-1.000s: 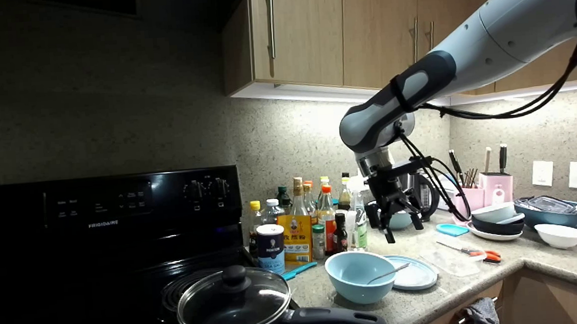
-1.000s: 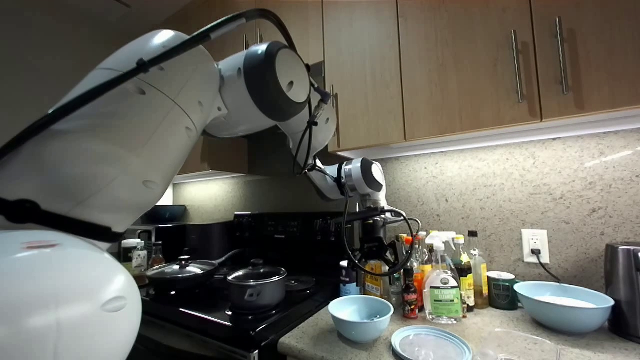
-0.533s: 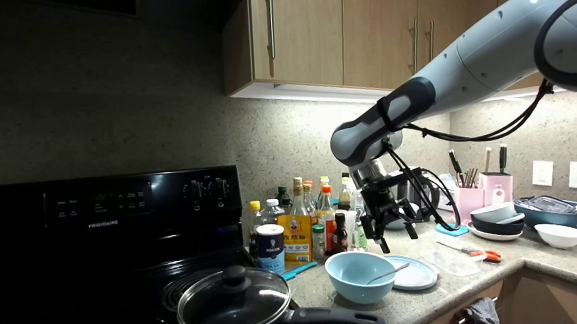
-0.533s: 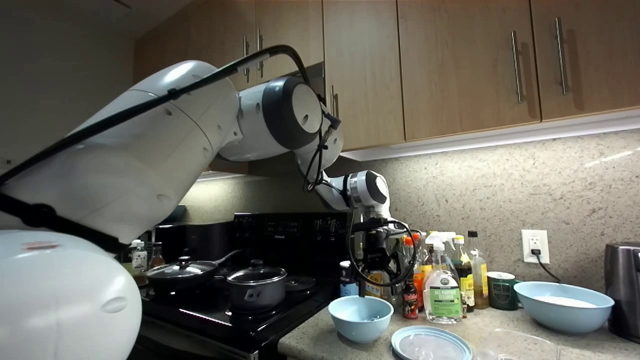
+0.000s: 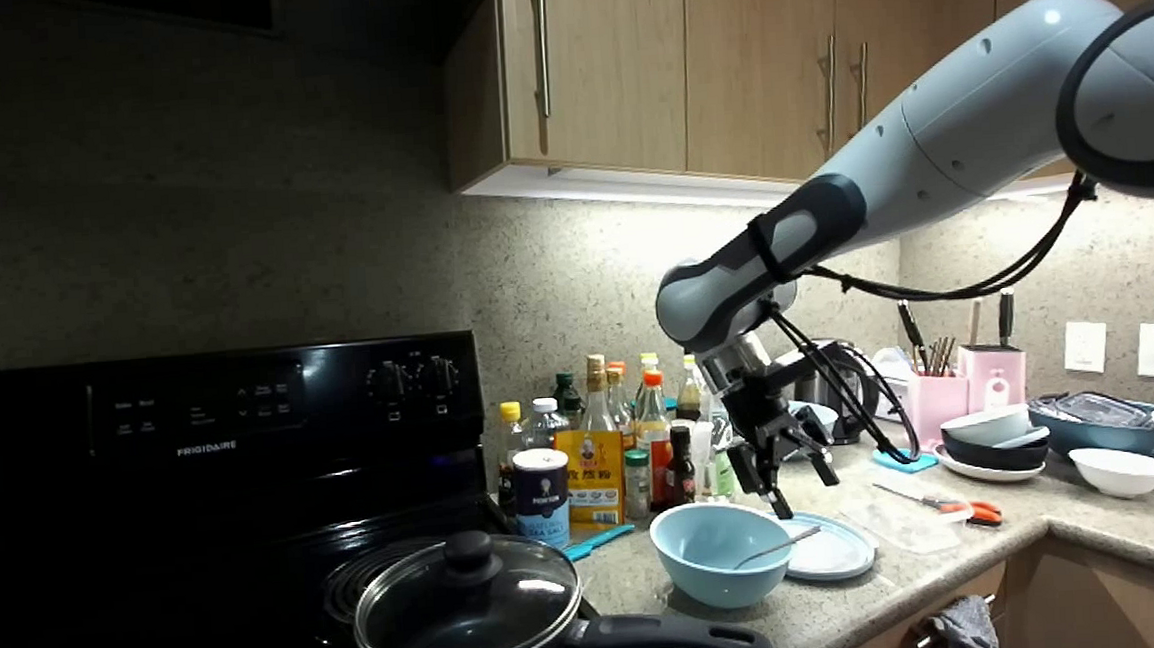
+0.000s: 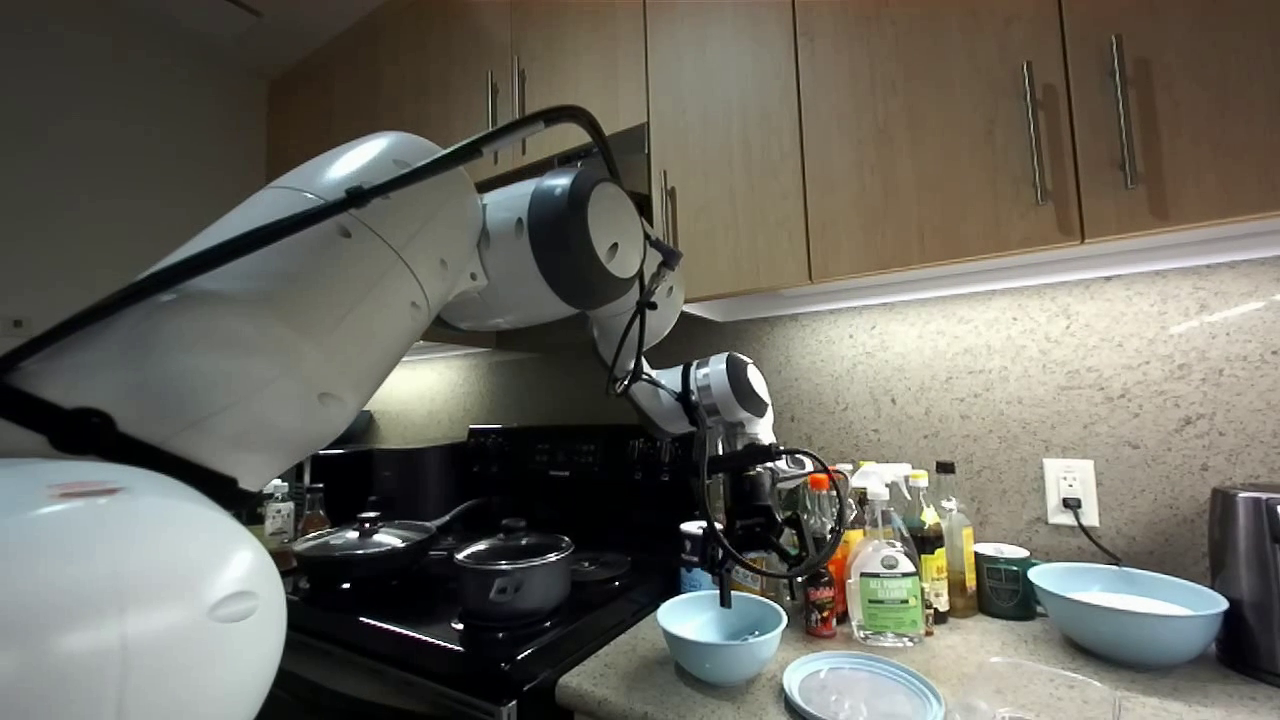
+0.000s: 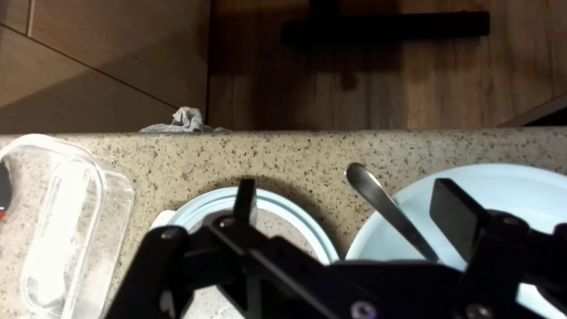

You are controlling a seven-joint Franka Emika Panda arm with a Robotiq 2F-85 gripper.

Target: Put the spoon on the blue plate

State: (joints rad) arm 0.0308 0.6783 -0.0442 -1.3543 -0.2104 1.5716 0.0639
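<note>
My hand (image 7: 347,203) is spread wide, its two fingers (image 7: 456,217) well apart, and I hold nothing in it. At the end of my arm (image 5: 956,130), it hovers above the counter (image 7: 288,155), pointing downward. In the wrist view, the finger on one side shows over the blue plate (image 5: 831,549) and its mate over the light-blue bowl (image 6: 715,655), with the metal spoon (image 7: 390,212) lower down, in the gap between them.

The spoon rests tilted in the bowl: its handle crosses the rim and sticks out toward the front edge of the counter, on the side where the plate lies. Its lower end I cannot see in full. The bowl stands by the stove-side edge; the plate lies flat just beside it, near the front edge. Past the plate, toward the counter's inner corner, sits a clear plastic container (image 5: 900,527).

Along the back edge, among other bottles (image 5: 654,429), stands an all-purpose cleaner spray bottle (image 6: 887,590), with a sea-salt canister (image 5: 541,496) nearer the stove-side corner. On the black stove (image 6: 420,610) I see a saucepan (image 6: 512,590) under a glass lid (image 6: 513,550).
</note>
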